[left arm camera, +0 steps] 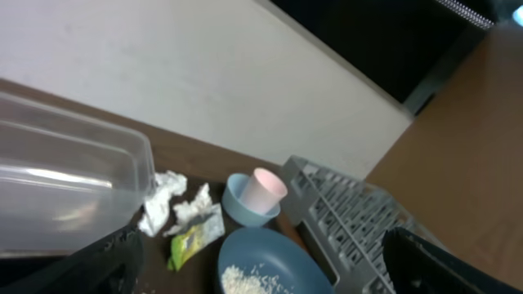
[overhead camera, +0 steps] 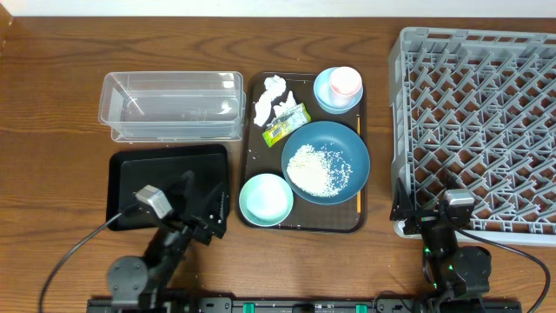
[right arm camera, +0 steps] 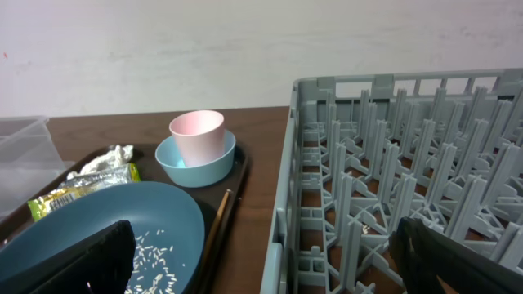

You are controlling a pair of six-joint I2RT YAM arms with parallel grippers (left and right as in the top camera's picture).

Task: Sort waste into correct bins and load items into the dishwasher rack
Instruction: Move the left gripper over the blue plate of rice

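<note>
1. Overhead: nothing sorted; rice (overhead camera: pixel 320 169) in dish (overhead camera: pixel 347 143), tissue (overhead camera: pixel 272 96), wrapper (overhead camera: pixel 285 124), mint bowl (overhead camera: pixel 266 198), blue bowl (overhead camera: pixel 323 96) and cup (overhead camera: pixel 346 81) sit mid-frame on brown tray (overhead camera: pixel 304 227).
2. Rack (overhead camera: pixel 486 113) right, tub (overhead camera: pixel 174 104) and black tray (overhead camera: pixel 130 169) left: empty.
3. Left fingers (left arm camera: pixel 441 261) and right fingers (right arm camera: pixel 82 261) wide, holding nothing.

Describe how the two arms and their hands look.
The left arm and right arm are black with rounded joints; each carries a grey camera box by the wrist and trails a thin black cable. A small green light glows on the right arm. The left hand and right hand have dark, blocky fingers.
</note>
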